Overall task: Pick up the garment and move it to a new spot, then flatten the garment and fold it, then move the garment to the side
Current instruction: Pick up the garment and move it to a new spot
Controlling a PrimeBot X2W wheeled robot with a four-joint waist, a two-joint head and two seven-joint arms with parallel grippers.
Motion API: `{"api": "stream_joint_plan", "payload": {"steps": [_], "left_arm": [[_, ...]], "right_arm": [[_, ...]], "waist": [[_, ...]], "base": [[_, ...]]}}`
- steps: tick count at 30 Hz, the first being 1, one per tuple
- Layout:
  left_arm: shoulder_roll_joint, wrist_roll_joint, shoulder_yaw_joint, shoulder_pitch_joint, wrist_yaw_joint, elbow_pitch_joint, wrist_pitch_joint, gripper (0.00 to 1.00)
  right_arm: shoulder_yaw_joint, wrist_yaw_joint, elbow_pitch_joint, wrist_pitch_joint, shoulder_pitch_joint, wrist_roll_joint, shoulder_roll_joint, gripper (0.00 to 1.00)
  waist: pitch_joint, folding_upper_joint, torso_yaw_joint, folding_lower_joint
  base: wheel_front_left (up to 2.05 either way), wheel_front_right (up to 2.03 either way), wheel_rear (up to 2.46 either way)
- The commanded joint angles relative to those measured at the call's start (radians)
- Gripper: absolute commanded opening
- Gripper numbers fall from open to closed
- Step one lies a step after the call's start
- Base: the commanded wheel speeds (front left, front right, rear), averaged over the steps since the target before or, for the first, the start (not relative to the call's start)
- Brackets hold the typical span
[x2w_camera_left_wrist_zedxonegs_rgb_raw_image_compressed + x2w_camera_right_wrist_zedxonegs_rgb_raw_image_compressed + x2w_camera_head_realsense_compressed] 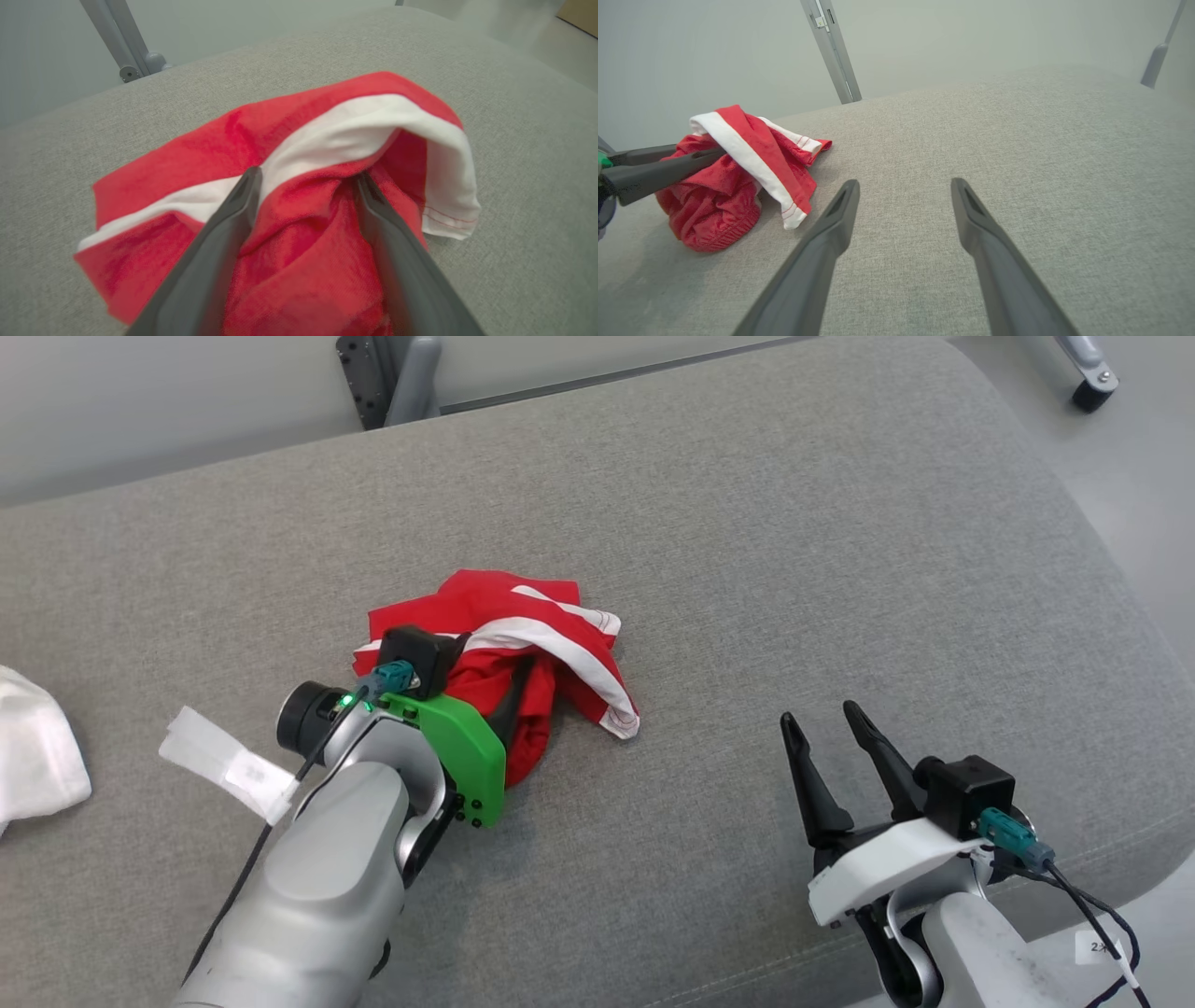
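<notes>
So the garment [523, 653], a red thing with a white band, is sitting in a crumpled heap roughly mid-left on the grey padded surface [747, 523], nowhere near flat. The left end effector [308, 179] is right on it. In the left wrist view its two fingers [233, 219] are spread wide with a bunched ridge of red cloth running up between them, so it's straddling the fabric rather than pinching it. My guess is the pile is parked at its new spot and the spreading-out comes next, since the white hem is flopped over the top and the rest is balled up underneath. The right end effector [822, 714] is also spread apart, holding nothing, hovering low over bare fabric well off to the right of the heap. That makes sense to me: it keeps out of the way but it's pointed roughly along the surface, ready to come in for a second corner. There's also a white cloth [37, 747] at the far left edge, well apart from everything. Tricky bit will be finding a real edge in that lump instead of grabbing several layers.
</notes>
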Motion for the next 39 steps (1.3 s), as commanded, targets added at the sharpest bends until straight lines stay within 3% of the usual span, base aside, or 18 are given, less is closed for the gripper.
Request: {"api": "stream_joint_plan", "payload": {"steps": [1, 5, 10, 17, 25, 31, 39], "left_arm": [[-0.004, 0.003, -0.003, 0.01, 0.002, 0.012, -0.022, 1.0], [-0.015, 0.002, -0.005, 0.024, 0.002, 0.089, -0.133, 1.0], [-0.023, -0.01, 0.033, 0.055, 0.012, 0.096, -0.187, 1.0], [0.013, 0.055, 0.189, 0.21, 0.069, -0.165, -0.189, 1.0], [0.013, 0.157, 0.388, 0.461, 0.095, -0.373, -0.189, 1.0], [-0.029, 0.239, 0.529, 0.636, 0.06, -0.46, -0.189, 1.0], [-0.062, 0.274, 0.535, 0.621, 0.018, -0.448, -0.189, 1.0]], "right_arm": [[-0.004, 0.0, -0.001, 0.0, 0.006, 0.002, -0.002, 1.0], [-0.022, 0.0, 0.001, 0.0, 0.025, 0.0, -0.003, 1.0], [-0.026, 0.0, -0.002, 0.0, 0.034, 0.0, -0.002, 1.0], [0.0, 0.0, 0.001, 0.0, 0.046, -0.002, -0.001, 1.0], [0.019, 0.0, 0.017, 0.0, 0.062, -0.006, -0.008, 1.0], [0.04, 0.0, 0.034, 0.0, 0.067, -0.013, -0.023, 1.0], [0.014, 0.0, 0.075, 0.0, 0.011, -0.027, -0.059, 1.0]], "waist": [[-0.004, -0.0001, -0.027, 0.0], [-0.027, -0.0001, -0.018, 0.0], [-0.06, -0.0001, 0.021, 0.0], [-0.099, -0.0001, 0.081, 0.0], [-0.142, -0.0001, 0.14, 0.0], [-0.14, -0.0001, 0.178, 0.0], [-0.067, -0.0001, 0.263, 0.0]], "base": [[0.0, 0.0, 0.0], [0.0, 0.0, 0.0], [0.0, 0.0, 0.0], [0.0, 0.0, 0.0], [0.0, 0.0, 0.0], [0.0, 0.0, 0.0], [0.0, 0.0, 0.0]]}}
